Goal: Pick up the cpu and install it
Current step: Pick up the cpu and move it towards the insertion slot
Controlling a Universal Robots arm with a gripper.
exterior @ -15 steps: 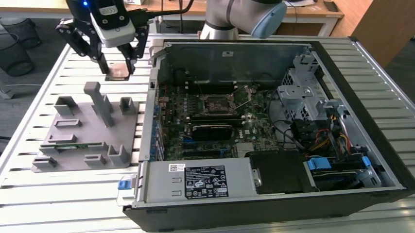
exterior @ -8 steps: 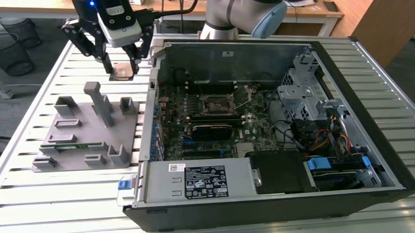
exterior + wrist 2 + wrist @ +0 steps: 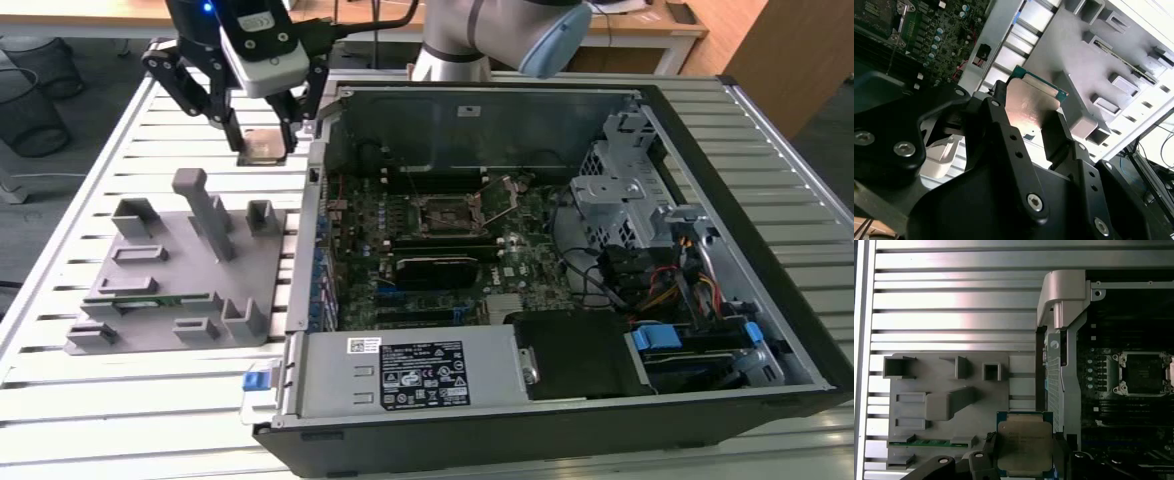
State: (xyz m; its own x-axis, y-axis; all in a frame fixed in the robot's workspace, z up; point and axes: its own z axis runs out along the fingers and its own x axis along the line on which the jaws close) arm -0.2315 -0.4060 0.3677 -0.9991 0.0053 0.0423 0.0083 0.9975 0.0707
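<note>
Holding: the end effector [image 3: 1025,462] has its two black fingers [image 3: 999,125] closed in on opposite edges of the cpu [image 3: 1025,442], a clean pinch in both wrist views.
Cpu: silver lid facing up in the first wrist view, thin green rim showing around it, sitting level between the fingers.
Cpu position: at 11 o'clock in the exterior view, the cpu [image 3: 263,147] hangs in the end effector [image 3: 271,140] over the slatted worktop [image 3: 80,400], just outside the case wall.
Holder: a grey part holder [image 3: 160,290] lies on the worktop at 7 o'clock from the cpu, with upright posts and open pockets.
Memory stick: a narrow green one [image 3: 929,442] sits in a slot of the holder [image 3: 994,400], near its edge.
Case: an open computer case [image 3: 561,440] lies at 3 o'clock from the holder, touching or just beside it, with the motherboard [image 3: 441,250] exposed.
Socket: the cpu socket [image 3: 447,212] is at 4 o'clock from the cpu and well apart from it; in the first wrist view the socket [image 3: 1143,374] shows a metal frame around a dark square.
Power supply: a grey box [image 3: 414,375] sits at 6 o'clock in the case.
</note>
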